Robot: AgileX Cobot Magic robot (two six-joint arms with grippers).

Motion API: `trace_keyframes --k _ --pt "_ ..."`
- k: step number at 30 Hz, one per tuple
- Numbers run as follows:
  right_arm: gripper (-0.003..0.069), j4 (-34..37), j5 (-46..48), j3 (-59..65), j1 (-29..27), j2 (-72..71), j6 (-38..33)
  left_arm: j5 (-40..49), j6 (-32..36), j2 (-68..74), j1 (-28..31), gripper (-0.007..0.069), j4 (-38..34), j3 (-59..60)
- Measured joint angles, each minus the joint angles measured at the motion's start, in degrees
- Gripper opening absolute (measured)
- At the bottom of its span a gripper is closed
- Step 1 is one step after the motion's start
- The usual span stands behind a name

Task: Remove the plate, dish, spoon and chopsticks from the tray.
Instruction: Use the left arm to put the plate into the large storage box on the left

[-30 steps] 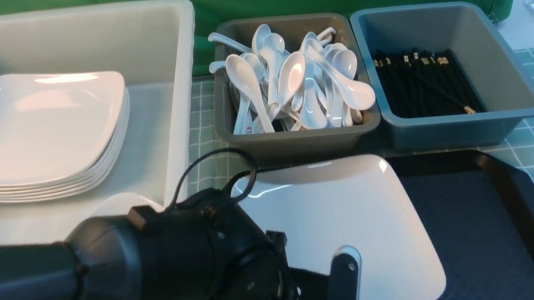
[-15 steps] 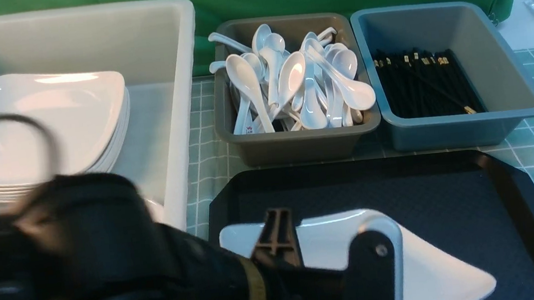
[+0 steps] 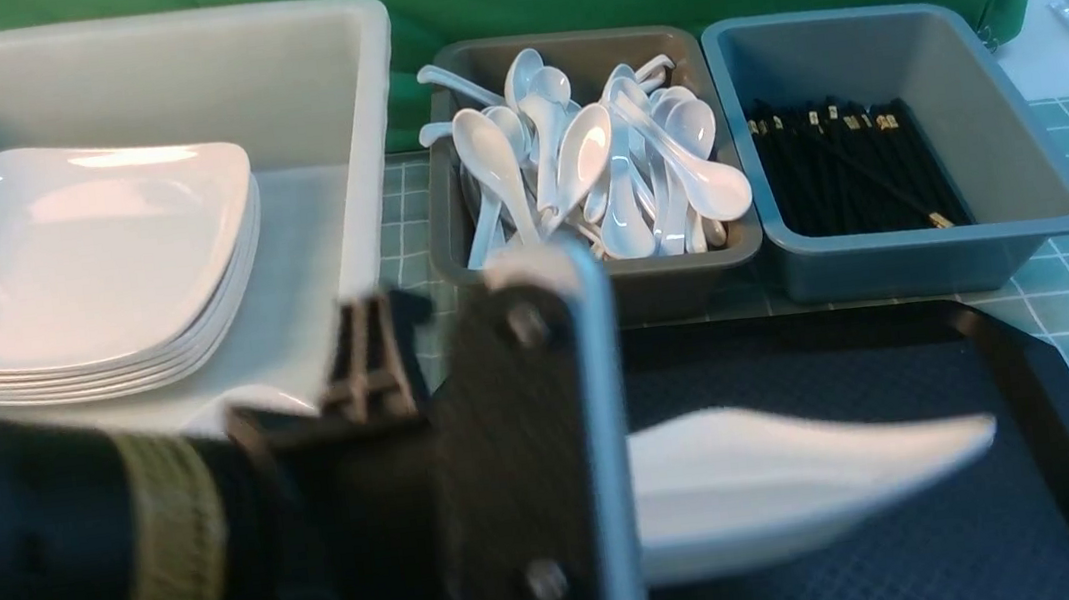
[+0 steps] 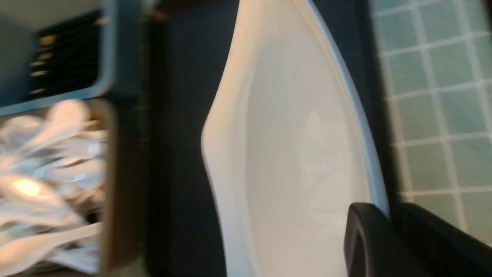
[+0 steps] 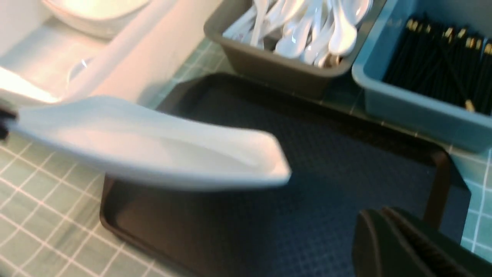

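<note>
left claw (image 4: 392, 219): clamped on the plate's rim. Left wrist view shows the pinch; front view hides it behind my own hardware.
right claw (image 5: 378, 219): tips together, holding nothing. Only its wrist view has it.
plate (image 3: 787, 483): up off the tray and tilted steeply; a second ago it lay nearly flat, low over the tray. So the lift is done; carry comes next.
tray (image 3: 864, 363): under the plate. Right wrist view shows the stretch my left arm covers in front view.
white bin (image 3: 357, 159): likely drop spot, holds the plate stack (image 3: 77, 261). A white rim (image 3: 254, 402) peeks out beside it, maybe the dish, can't confirm.
spoons (image 3: 624, 199), chopsticks (image 3: 841, 164): in their own bins; can't tell which came from this tray.
status: plate looks like the last job.
risk: slick rim could swivel in my grip.
</note>
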Motion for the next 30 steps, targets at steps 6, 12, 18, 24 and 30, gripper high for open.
trace_keyframes --k 6,12,18,24,30 --pt "0.0020 -1.2 -0.4 -2.0 0.0 5.2 -0.6 2.5 -1.6 -1.6 0.1 0.0037 5.5 -3.8" --pt "0.0020 -1.7 -1.5 -3.6 0.0 8.9 -2.0 4.2 -3.9 -1.8 0.2 0.0037 8.7 -3.8" --pt "0.0020 -2.7 -4.6 -4.5 0.0 10.0 -2.2 6.9 -8.7 -2.7 0.2 0.0040 19.0 -3.8" --pt "0.0020 -2.7 -5.2 -4.5 0.0 10.6 -2.3 8.9 -10.2 -2.7 0.2 0.0040 26.7 -3.8" --pt "0.0020 -2.7 -5.2 -4.5 0.0 10.6 -2.3 8.4 -11.2 -2.7 8.2 0.0041 30.9 -3.8"
